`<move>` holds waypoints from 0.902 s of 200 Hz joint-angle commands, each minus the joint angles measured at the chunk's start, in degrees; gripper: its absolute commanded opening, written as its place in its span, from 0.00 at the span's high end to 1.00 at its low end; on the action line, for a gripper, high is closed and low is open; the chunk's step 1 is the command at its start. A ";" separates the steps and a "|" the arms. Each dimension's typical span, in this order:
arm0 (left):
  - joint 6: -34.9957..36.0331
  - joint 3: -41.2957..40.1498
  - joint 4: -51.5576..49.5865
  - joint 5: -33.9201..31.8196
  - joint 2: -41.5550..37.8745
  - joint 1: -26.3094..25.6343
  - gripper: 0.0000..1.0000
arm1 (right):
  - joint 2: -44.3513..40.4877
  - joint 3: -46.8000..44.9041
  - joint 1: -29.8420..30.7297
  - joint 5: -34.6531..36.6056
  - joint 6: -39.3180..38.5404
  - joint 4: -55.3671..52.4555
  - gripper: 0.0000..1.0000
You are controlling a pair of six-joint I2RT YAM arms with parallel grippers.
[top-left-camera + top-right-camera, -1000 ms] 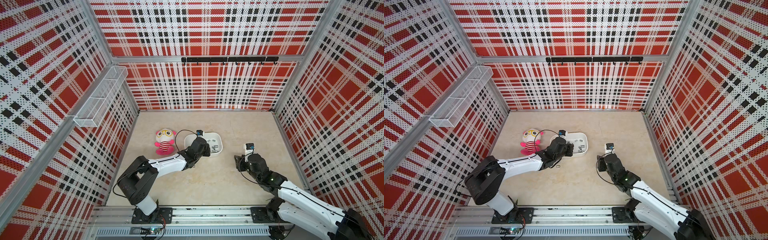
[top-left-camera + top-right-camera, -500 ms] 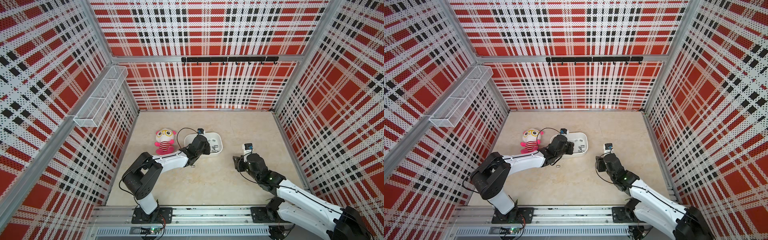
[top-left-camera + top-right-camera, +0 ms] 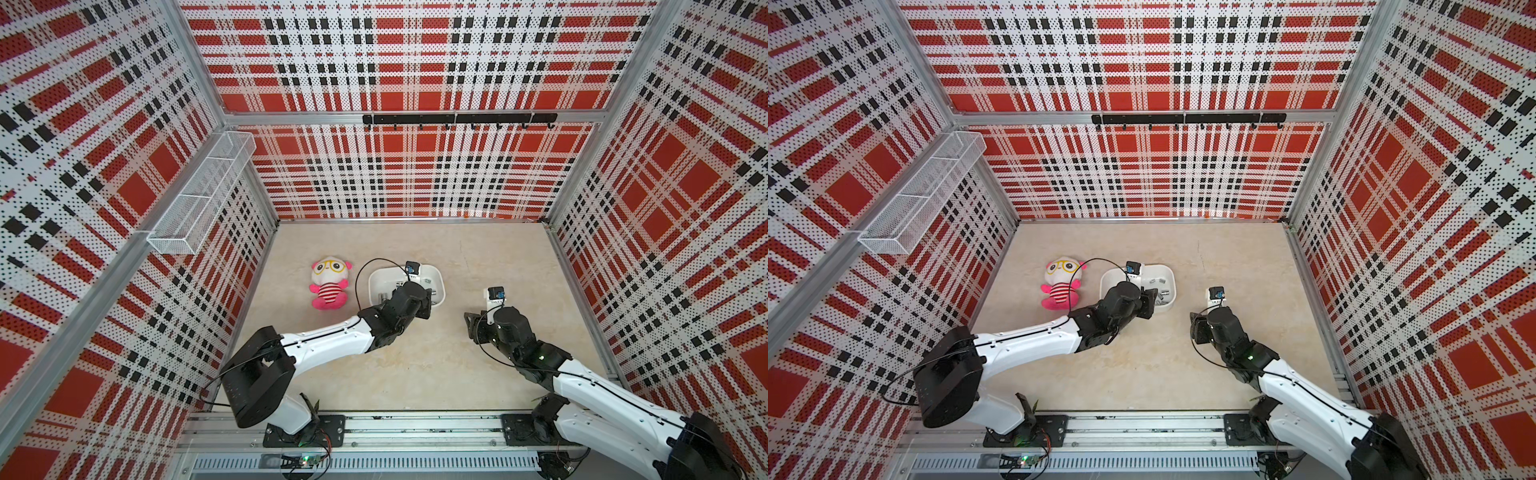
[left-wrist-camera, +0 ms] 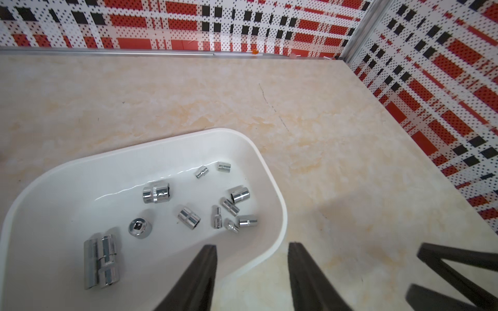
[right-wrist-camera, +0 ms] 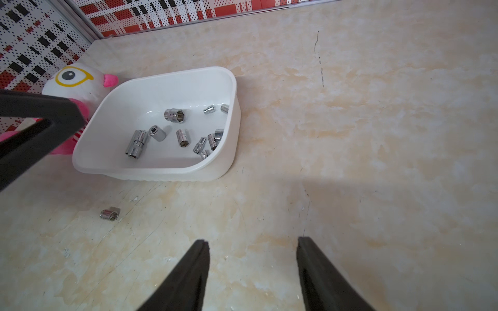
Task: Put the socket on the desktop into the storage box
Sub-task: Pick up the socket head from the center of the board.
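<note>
Your left tool [image 4: 252,245] is spread, empty, over the storage box [image 4: 80,188] rim; right tool [image 5: 252,239] spread too, empty. One socket [image 5: 109,214] lies on desk [image 5: 350,134].

Spreads beige and marble-veined as the desktop [image 3: 415,374], carries the shallow white storage box [image 3: 376,282] with a pink-and-white plush doll [image 3: 329,286] near it, and bears one small chrome socket [image 5: 109,214] loose near the box's outer wall.
</note>
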 commanded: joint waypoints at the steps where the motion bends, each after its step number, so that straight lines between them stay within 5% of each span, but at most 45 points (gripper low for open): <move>1: -1.24 -2.27 -5.42 -4.91 -1.79 -3.85 0.54 | 0.53 -0.95 -0.20 0.21 -0.73 1.64 0.42; 44: -5.12 -13.84 -6.42 -11.92 -7.29 -11.85 0.49 | 2.06 -0.69 -0.20 -0.47 -0.92 2.16 0.42; 110: -7.15 -20.06 -5.11 -10.82 -6.98 -4.04 0.48 | 0.56 -0.93 -0.20 1.48 -0.90 1.11 0.42; 180: -8.11 -20.10 -5.33 -11.01 -3.02 -2.11 0.44 | 0.23 -1.04 -0.21 1.01 -0.77 1.14 0.41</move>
